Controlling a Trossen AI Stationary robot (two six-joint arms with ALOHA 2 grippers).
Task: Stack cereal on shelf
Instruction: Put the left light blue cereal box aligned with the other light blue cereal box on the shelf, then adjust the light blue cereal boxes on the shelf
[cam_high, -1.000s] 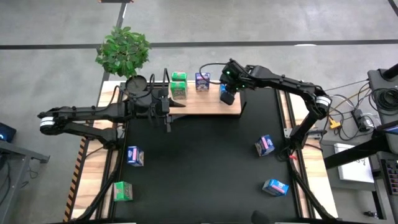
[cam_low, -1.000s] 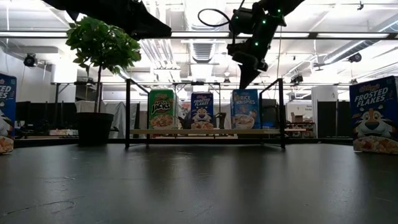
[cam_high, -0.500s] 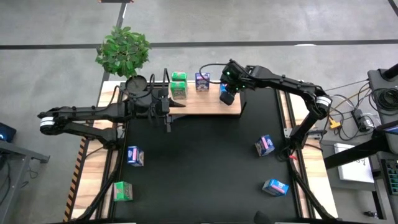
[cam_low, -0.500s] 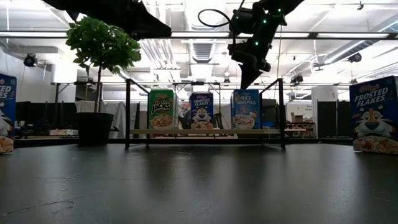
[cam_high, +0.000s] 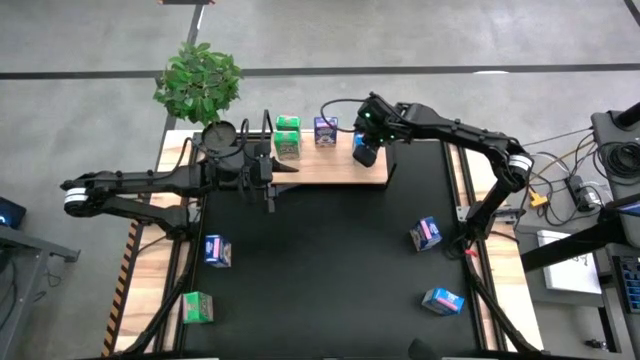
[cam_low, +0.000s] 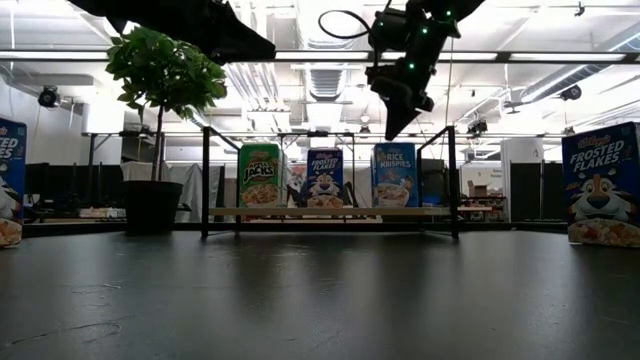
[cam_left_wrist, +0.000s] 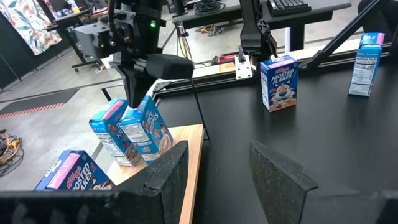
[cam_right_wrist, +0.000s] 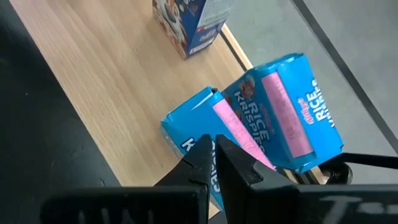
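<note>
The light wood shelf (cam_high: 330, 168) (cam_low: 330, 212) stands at the table's far edge. A green carton (cam_low: 260, 175), a blue Frosted Flakes carton (cam_low: 325, 178) and a blue Rice Krispies carton (cam_low: 393, 175) stand upright on it. The right wrist view shows two Rice Krispies cartons side by side (cam_right_wrist: 193, 137) (cam_right_wrist: 286, 112). My right gripper (cam_low: 392, 130) (cam_right_wrist: 216, 152) is shut and hangs just above them, clear of their tops in the low view. My left gripper (cam_high: 270, 195) (cam_left_wrist: 217, 168) is open and empty at the shelf's near-left corner.
Loose cartons lie on the black mat: blue (cam_high: 217, 250) and green (cam_high: 198, 307) at near left, blue-pink (cam_high: 426, 234) and blue (cam_high: 442, 300) at right. A potted plant (cam_high: 198, 80) stands beyond the shelf's left end. The mat's middle is open.
My right gripper has risen a little above the Rice Krispies carton on the shelf. The cartons have stayed where they were.
</note>
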